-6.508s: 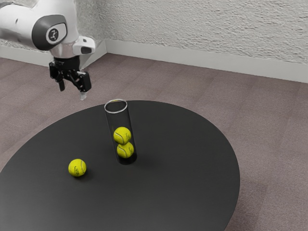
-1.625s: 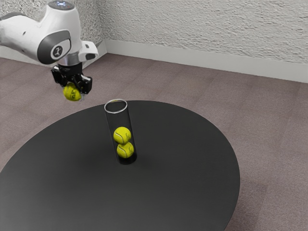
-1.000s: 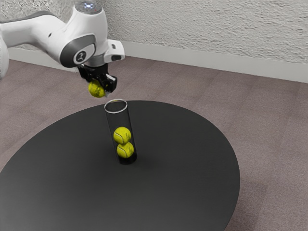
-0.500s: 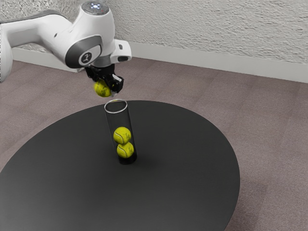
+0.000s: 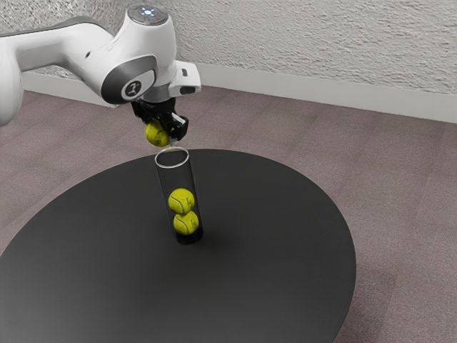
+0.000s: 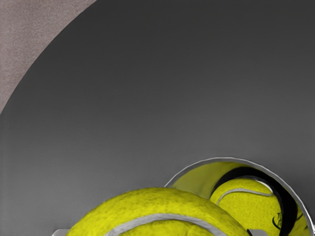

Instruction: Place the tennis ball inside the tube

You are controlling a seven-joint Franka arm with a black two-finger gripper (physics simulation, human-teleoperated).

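Note:
My gripper (image 5: 165,132) is shut on a yellow tennis ball (image 5: 156,133), holding it just above the tube's rim, toward the exterior view's left. The clear tube (image 5: 173,166) stands upright on the black table, with two tennis balls (image 5: 183,211) stacked inside. In the wrist view the held ball (image 6: 160,211) is large at the lower edge and overlaps part of the tube's rim (image 6: 221,159). Down inside the tube a ball (image 6: 248,209) can be seen, beside rather than directly under the held one.
The round black table (image 5: 264,250) carries the tube near its far side. Carpeted floor (image 5: 400,186) surrounds it, and a textured wall (image 5: 307,43) rises behind.
Since the oldest frame, the loose ball has left the table and is in my gripper. Lately my hand has moved toward the exterior view's right, closer to the tube, which has not moved.

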